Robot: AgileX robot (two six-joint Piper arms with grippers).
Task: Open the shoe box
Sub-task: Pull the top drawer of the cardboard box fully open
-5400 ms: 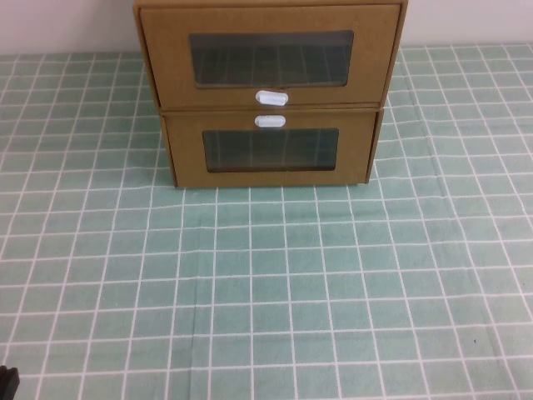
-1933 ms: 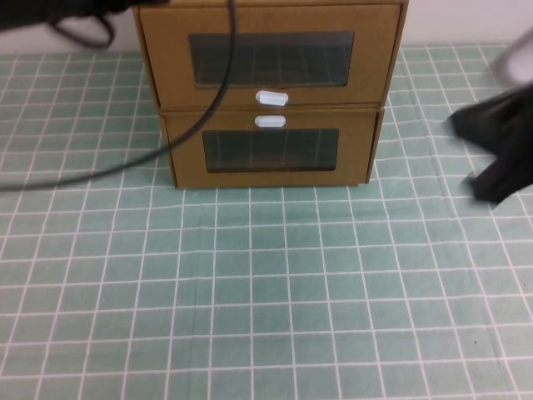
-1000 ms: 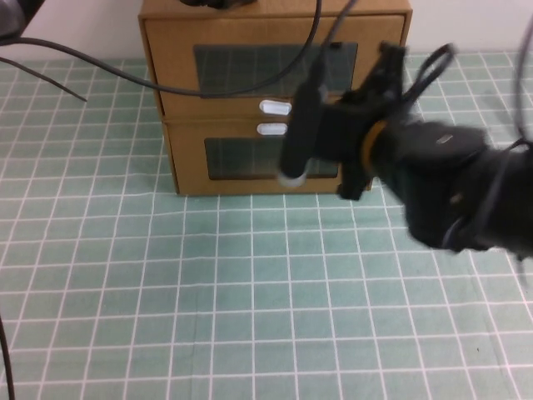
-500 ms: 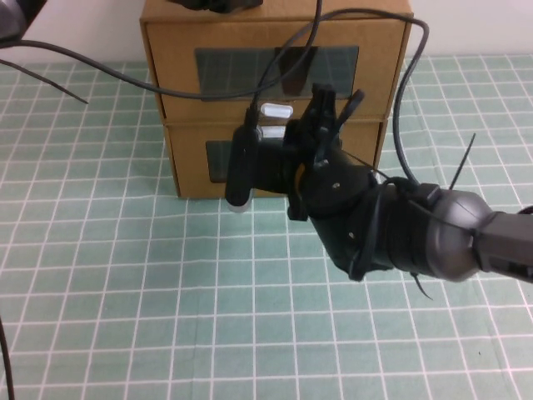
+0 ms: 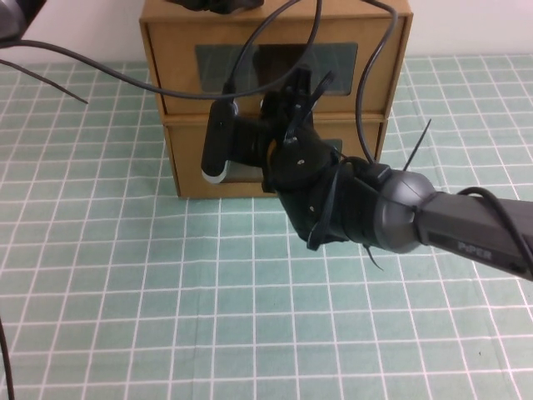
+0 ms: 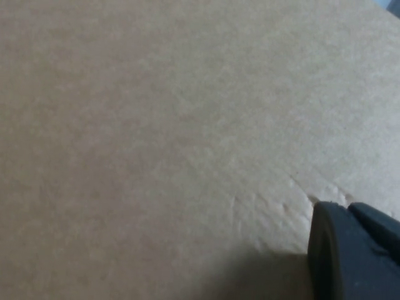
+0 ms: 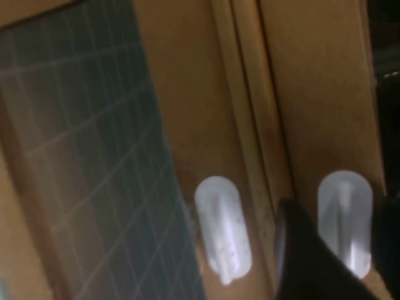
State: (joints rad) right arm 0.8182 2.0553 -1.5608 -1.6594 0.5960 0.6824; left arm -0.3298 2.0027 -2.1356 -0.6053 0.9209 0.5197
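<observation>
Two brown cardboard shoe boxes with dark windows are stacked at the back: the upper box (image 5: 171, 71) on the lower box (image 5: 187, 162). My right gripper (image 5: 279, 117) is pressed up to their fronts and hides both white handles in the high view. In the right wrist view it is open (image 7: 347, 253), with one white handle (image 7: 344, 209) between its dark fingers (image 7: 300, 262) and the other handle (image 7: 222, 228) beside them. I cannot tell which box the straddled handle belongs to. My left gripper (image 5: 212, 4) sits on top of the upper box, close against the cardboard (image 6: 156, 125).
A green checked cloth (image 5: 125, 292) covers the table in front of the boxes. Black cables (image 5: 100, 71) hang across the upper box's front and off to the left. The right arm (image 5: 400, 221) stretches in from the right edge.
My right arm has swung left along the box fronts and closer in. Its jaws are still open, now around a handle. The left arm has stayed put.
</observation>
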